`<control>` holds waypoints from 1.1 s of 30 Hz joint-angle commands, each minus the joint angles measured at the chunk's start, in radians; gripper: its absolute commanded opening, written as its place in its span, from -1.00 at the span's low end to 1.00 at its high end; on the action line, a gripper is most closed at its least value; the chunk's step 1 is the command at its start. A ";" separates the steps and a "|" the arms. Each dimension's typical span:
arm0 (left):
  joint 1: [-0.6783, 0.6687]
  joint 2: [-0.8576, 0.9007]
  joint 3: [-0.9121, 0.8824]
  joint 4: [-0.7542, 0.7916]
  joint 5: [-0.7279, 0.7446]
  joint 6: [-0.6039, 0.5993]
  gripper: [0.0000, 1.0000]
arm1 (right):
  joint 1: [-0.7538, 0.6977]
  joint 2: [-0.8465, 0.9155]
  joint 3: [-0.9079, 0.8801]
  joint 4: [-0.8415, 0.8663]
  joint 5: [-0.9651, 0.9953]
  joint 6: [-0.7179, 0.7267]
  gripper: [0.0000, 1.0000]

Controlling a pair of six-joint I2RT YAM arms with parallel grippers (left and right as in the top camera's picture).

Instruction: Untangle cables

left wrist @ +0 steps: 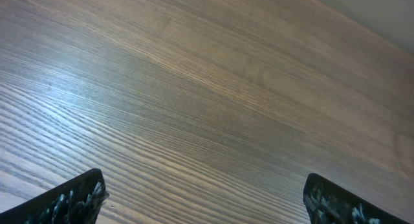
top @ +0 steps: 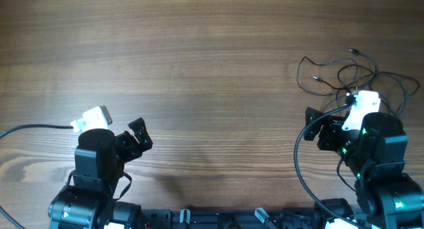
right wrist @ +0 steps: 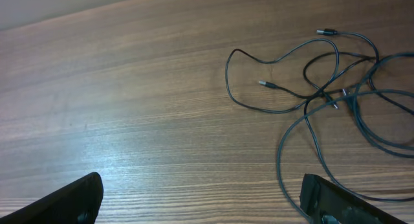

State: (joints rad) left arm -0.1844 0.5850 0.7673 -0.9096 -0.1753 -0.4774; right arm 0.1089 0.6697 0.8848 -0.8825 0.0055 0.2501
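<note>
Left pincer [top: 137, 137]: jaws spread wide, nothing between them, nothing touched; it sits at about 8 o'clock on the table [top: 199, 57] in the overhead view. In the left wrist view the same pincer [left wrist: 207, 208] shows only its two dark fingertips [left wrist: 77, 201], one in each lower corner, with bare wood grain between. Right pincer [top: 323, 128]: likewise wide open and empty, at about 4 o'clock in the overhead view, just short of the cables [top: 344, 89] and apart from them. In the right wrist view this pincer [right wrist: 204, 204] frames open table, with one grey loop running close by its right-hand fingertip [right wrist: 336, 201]; whether loop and tip touch cannot be told. Cables: thin dark cords in a loose tangle lying flat at about 2 o'clock on the table, the heap wider than deep, its long axis running roughly 9 to 3 o'clock. The right wrist view alone resolves the crossings [right wrist: 321, 93] and the plug ends: a silver-tipped plug [right wrist: 264, 83] pointing toward 10 o'clock and a dark plug [right wrist: 326, 32] pointing toward 9 o'clock. The overhead view alone shows both arms, the right one hiding part of the tangle. The left wrist view contains no cord.
</note>
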 commanded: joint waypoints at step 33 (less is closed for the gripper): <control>-0.005 -0.007 -0.009 0.000 -0.016 -0.010 1.00 | -0.076 -0.666 -0.866 1.283 -0.089 -0.214 1.00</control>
State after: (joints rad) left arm -0.1844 0.5850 0.7635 -0.9127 -0.1757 -0.4770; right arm 0.0380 0.0254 0.0826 0.3511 -0.0708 0.0467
